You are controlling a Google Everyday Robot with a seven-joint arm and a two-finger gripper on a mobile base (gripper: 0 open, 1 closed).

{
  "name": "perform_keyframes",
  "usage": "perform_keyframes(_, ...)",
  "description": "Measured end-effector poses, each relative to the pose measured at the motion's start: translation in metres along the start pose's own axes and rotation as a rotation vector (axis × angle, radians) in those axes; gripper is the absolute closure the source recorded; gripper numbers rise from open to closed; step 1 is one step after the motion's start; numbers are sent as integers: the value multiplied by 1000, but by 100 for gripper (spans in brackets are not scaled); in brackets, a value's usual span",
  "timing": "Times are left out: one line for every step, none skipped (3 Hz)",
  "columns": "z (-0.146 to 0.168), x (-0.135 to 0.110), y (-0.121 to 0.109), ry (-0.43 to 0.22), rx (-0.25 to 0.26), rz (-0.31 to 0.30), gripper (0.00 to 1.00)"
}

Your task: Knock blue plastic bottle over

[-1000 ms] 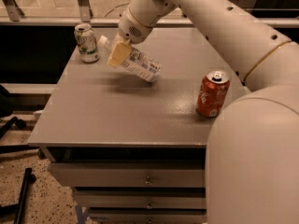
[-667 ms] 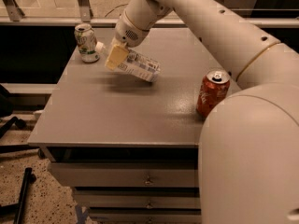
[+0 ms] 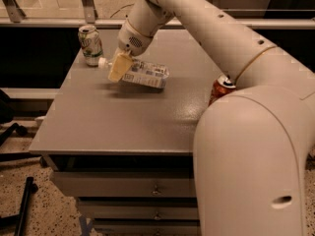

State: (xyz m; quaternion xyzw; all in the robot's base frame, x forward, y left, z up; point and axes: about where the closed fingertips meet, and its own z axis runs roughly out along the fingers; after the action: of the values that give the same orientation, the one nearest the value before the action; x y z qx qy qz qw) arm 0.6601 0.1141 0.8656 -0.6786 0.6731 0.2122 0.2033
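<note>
A: The arm point(image 3: 231, 43) is swinging in, covering the red can point(image 3: 222, 85). And the gripper point(image 3: 118, 67)?
B: Holding the blue plastic bottle point(image 3: 147, 75), which is lying toppled near the far-left corner. Grip: closed on the bottle. Task is not done yet; setting the bottle down and letting go are left.

One camera, perhaps on the robot's head, looks down past the near arm point(image 3: 246, 141) at right onto the table point(image 3: 123, 122); the gripper point(image 3: 119, 68) sits upper left.
</note>
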Motion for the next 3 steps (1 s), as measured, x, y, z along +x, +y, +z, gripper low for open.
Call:
perform_keyframes(8,3,4,18,-43,6,100)
perform_keyframes(17,6,7,38,-87,12,100)
perform_keyframes(21,6,6,38,-91,13,85)
